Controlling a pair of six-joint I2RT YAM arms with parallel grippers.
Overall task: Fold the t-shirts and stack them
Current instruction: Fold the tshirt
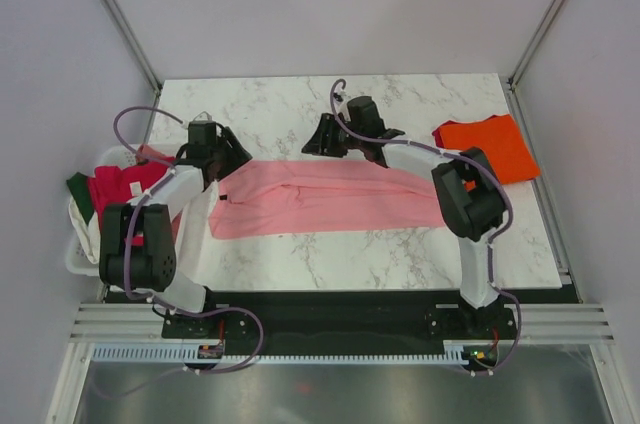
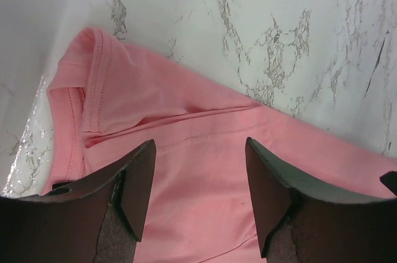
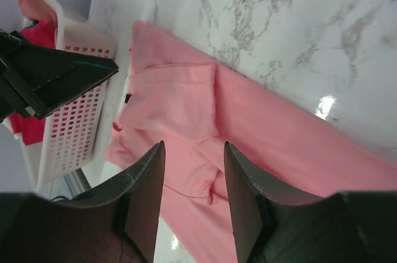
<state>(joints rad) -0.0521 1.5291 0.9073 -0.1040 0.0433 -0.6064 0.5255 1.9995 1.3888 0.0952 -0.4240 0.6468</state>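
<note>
Pink t-shirt is lying as a long folded band across the marble table. Left gripper and right gripper are hovering over it, both spread and gripping nothing. Farther right, the orange t-shirt is resting.

Under my left fingers, which are dark, matt and faintly grainy: pink t-shirt, soft matt cloth, stitched hems. Past the fingertips: table, smooth, glossy, marble-veined. Left of my right fingers: basket, white perforated plastic.
</note>
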